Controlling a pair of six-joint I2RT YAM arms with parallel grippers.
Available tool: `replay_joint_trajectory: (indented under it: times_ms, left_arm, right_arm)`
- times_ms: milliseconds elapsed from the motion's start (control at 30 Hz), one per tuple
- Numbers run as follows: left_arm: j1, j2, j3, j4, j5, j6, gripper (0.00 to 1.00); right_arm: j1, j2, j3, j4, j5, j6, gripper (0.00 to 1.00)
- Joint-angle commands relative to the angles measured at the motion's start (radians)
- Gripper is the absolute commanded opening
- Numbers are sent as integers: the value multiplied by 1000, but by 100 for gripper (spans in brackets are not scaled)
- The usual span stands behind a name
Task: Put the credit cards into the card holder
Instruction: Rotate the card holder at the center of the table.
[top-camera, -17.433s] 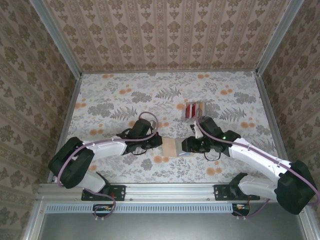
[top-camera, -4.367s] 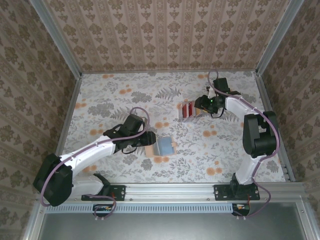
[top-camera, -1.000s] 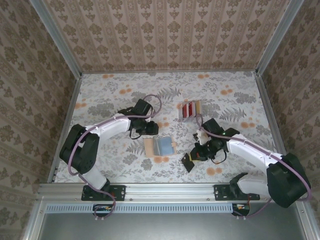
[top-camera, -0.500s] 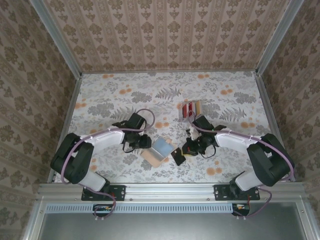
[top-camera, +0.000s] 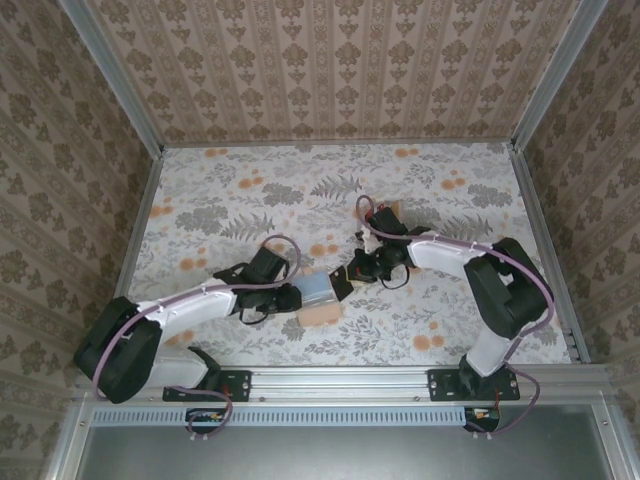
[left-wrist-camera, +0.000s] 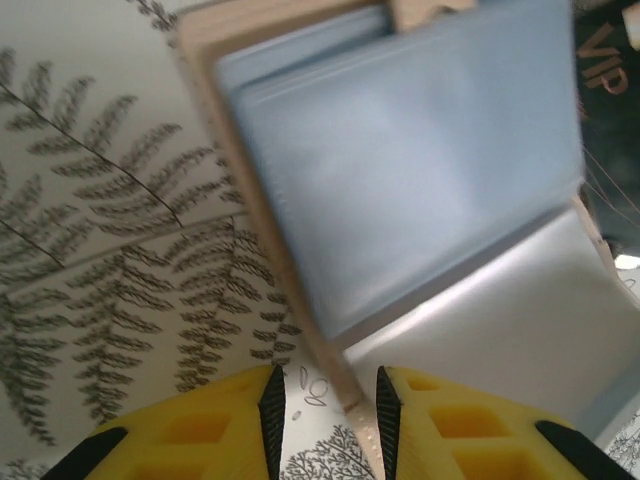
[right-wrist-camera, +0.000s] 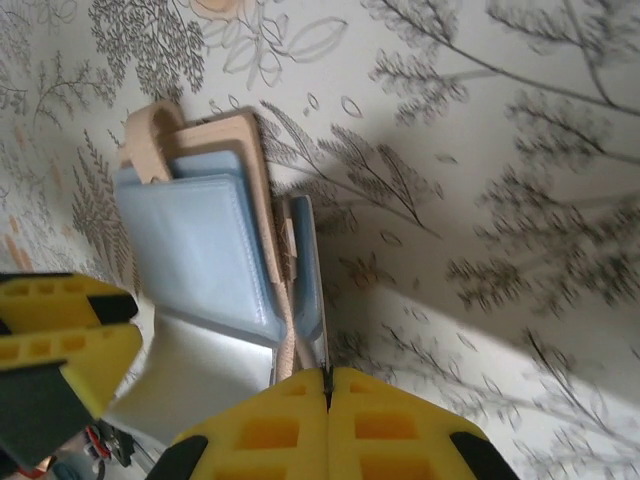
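Observation:
The card holder (top-camera: 318, 288) lies open on the flowered cloth, pinkish-tan outside and light blue inside (left-wrist-camera: 400, 180). My left gripper (top-camera: 293, 297) sits at its left end, jaws part open, and the tan edge (left-wrist-camera: 335, 360) runs between the pads of the left gripper (left-wrist-camera: 327, 405) against the right one. My right gripper (top-camera: 355, 272) is shut on a dark credit card (top-camera: 343, 283) with gold lettering (left-wrist-camera: 605, 70). In the right wrist view the card's thin edge (right-wrist-camera: 321, 345) runs from the right gripper (right-wrist-camera: 327, 372) along the holder's blue pocket (right-wrist-camera: 305, 270). More credit cards (top-camera: 393, 209) lie behind the right arm, mostly hidden.
Metal rails (top-camera: 140, 230) border the flowered tabletop on the left, right and back, with patterned walls behind. Both arms reach in from the near edge toward the middle. The left gripper's yellow fingers (right-wrist-camera: 60, 345) stand at the holder's left side in the right wrist view.
The right gripper has carried the dark card up and left to the holder's right edge. The holder has turned and shifted slightly, and the left gripper has closed in on its left end.

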Motion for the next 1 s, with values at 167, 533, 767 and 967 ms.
replay_joint_trajectory:
  times_ms: [167,533,767,967]
  left_arm:
    - [-114,-10,-53,137,-75,-172,34]
    - [-228,149,50,262,-117,-245,36]
    - [-245,269,139,359,-125,-285,36]
    - [-246,268,213,295,-132,-249,35]
  right_arm:
    - [8,146,245,-120,-8,-117,1]
    - [-55,90,412,-305,92,-209,1]
    - [-95,-92,304,-285,106,-172,1]
    - [-123,-209,188,-259,130,-143,2]
